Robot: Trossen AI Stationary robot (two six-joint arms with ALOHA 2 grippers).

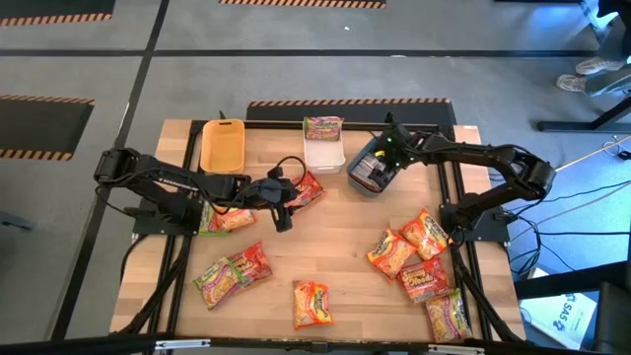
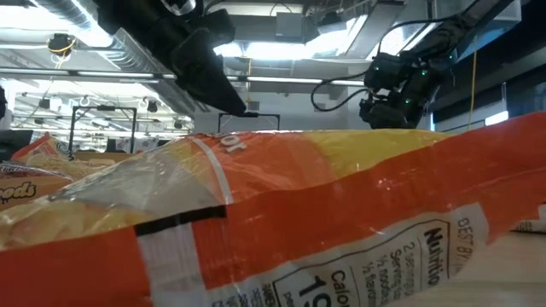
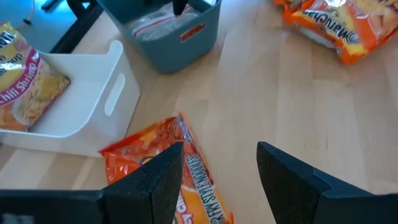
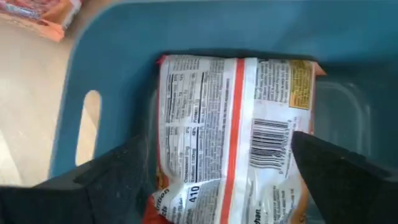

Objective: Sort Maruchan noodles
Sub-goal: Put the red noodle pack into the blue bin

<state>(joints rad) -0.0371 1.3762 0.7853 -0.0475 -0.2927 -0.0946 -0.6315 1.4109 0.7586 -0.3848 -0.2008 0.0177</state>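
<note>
My right gripper [image 1: 376, 168] [image 4: 217, 180] is open over the dark grey bin [image 1: 357, 176] [image 4: 68, 93]. An orange Maruchan packet [image 4: 230, 130] lies back side up in the bin between its fingers. My left gripper [image 1: 282, 203] [image 3: 217, 180] is open above the table beside another orange packet [image 1: 308, 188] [image 3: 155, 152], which lies flat on the wood against the white bin [image 3: 87, 106]. A pink-green packet [image 1: 323, 126] [image 3: 25, 81] lies in the white bin [image 1: 323, 153]. My right gripper's fingers [image 4: 336, 168] stand on either side of the packet in the grey bin; I cannot tell whether they touch it. My left gripper touches nothing.
The yellow bin [image 1: 222, 146] stands at the far left. Loose packets lie under the left arm [image 1: 229, 219], at the near left [image 1: 237, 271], near middle [image 1: 311, 304] and in a cluster at the right [image 1: 419, 261]. One packet [image 2: 299, 213] fills the low view.
</note>
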